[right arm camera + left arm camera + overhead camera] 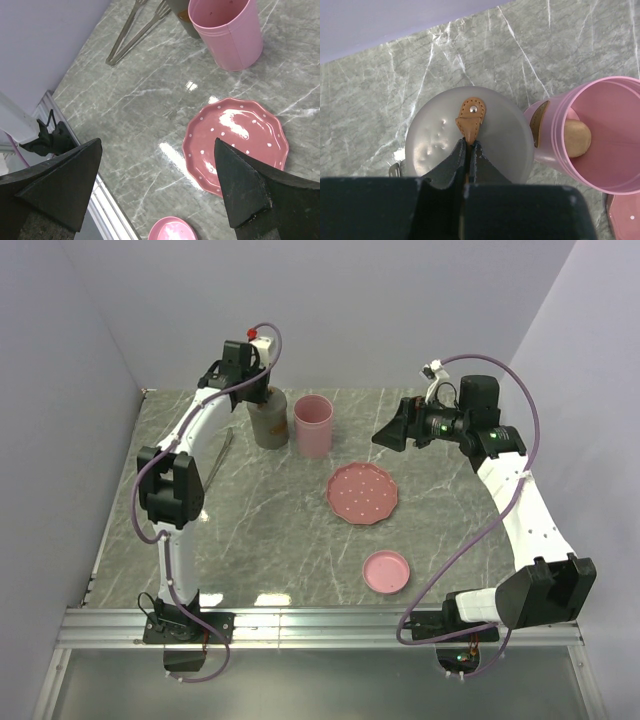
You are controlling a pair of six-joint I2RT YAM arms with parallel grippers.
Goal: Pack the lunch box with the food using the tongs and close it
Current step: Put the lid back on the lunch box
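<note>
My left gripper (pixel 470 142) is shut on the brown leather tab (pixel 470 117) of a frosted grey lid (pixel 435 135), which covers the grey cup (pixel 270 423) at the back of the table. Beside it stands the lunch box's open pink cup (pixel 615 165), with a beige ball of food (pixel 576 137) inside. The tongs (pixel 132 32) lie flat on the table left of the cups, touched by neither gripper. My right gripper (pixel 157 142) hangs open and empty above the table, between the pink scalloped plate (pixel 240 135) and the near edge.
A small pink lid (pixel 386 570) lies near the front edge, right of centre. The dotted plate (pixel 363 492) sits mid-table with nothing on it. Walls close in the back and both sides. A metal rail (pixel 320 618) runs along the near edge.
</note>
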